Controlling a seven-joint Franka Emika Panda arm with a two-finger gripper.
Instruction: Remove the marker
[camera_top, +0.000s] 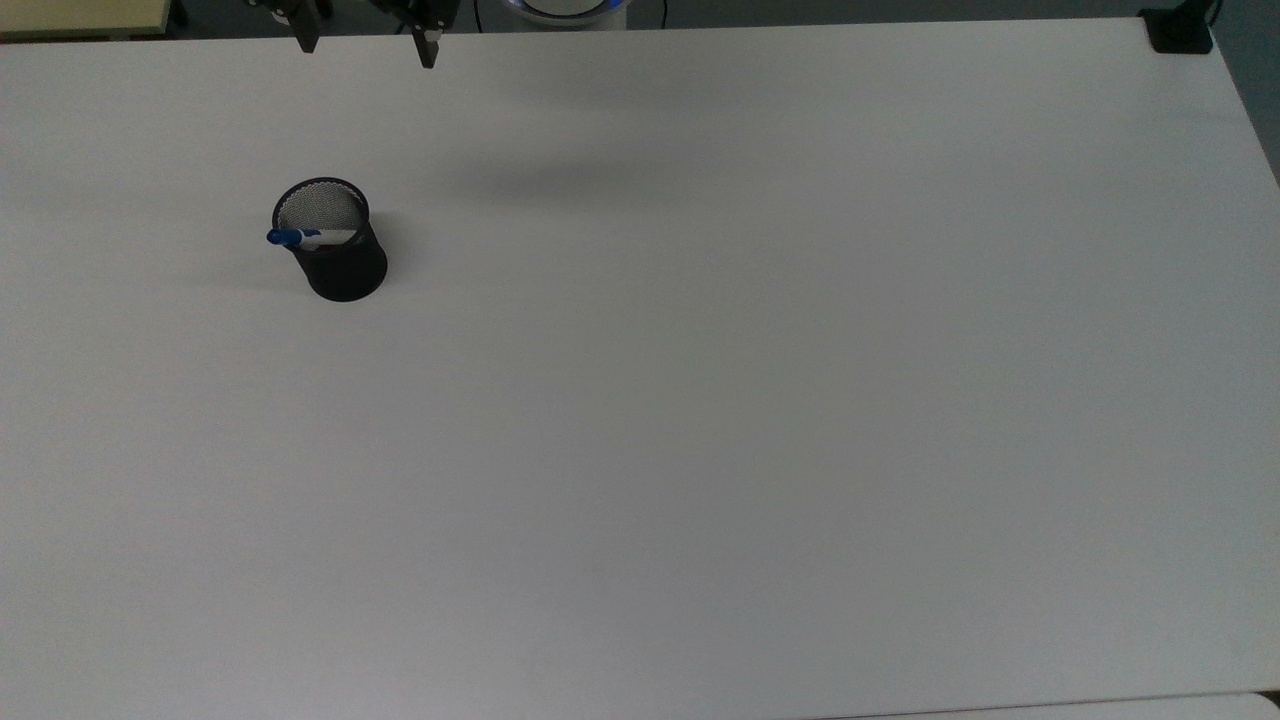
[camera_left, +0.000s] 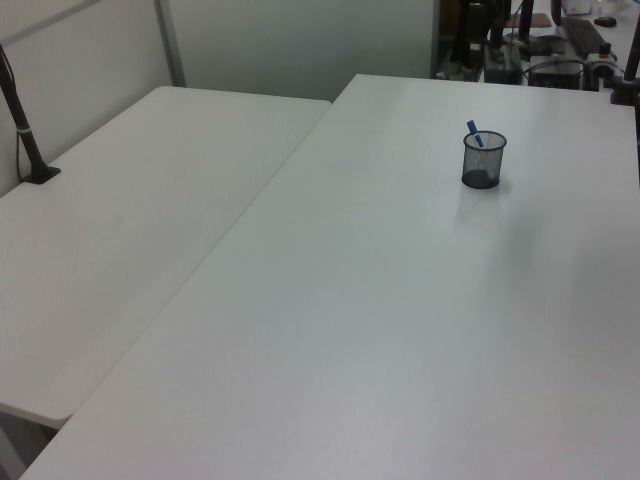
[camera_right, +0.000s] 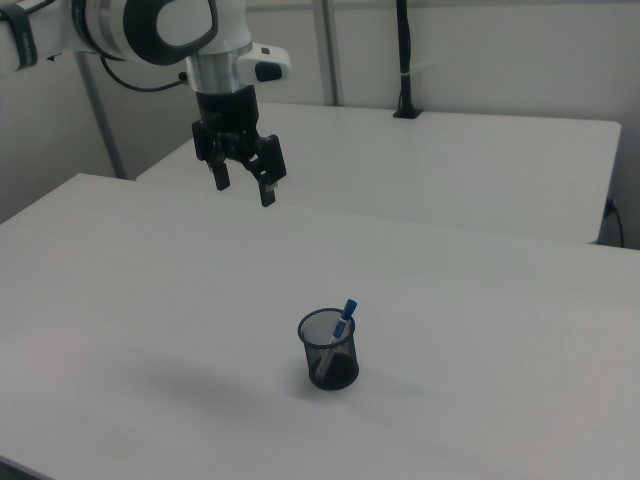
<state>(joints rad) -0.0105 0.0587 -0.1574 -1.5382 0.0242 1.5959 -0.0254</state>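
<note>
The marker, white with a blue cap, stands tilted inside a black mesh cup on the white table; its cap sticks out over the rim. It also shows as a blue tip in the cup, and leaning in the cup with the cap up. My gripper hangs open high above the table, well apart from the cup, empty. In the top view its fingertips show at the upper edge, and the gripper is beyond the cup.
A second white table adjoins on the left view's left. A black clamp post stands on the far table. A black mount sits at the table's corner in the top view's upper right.
</note>
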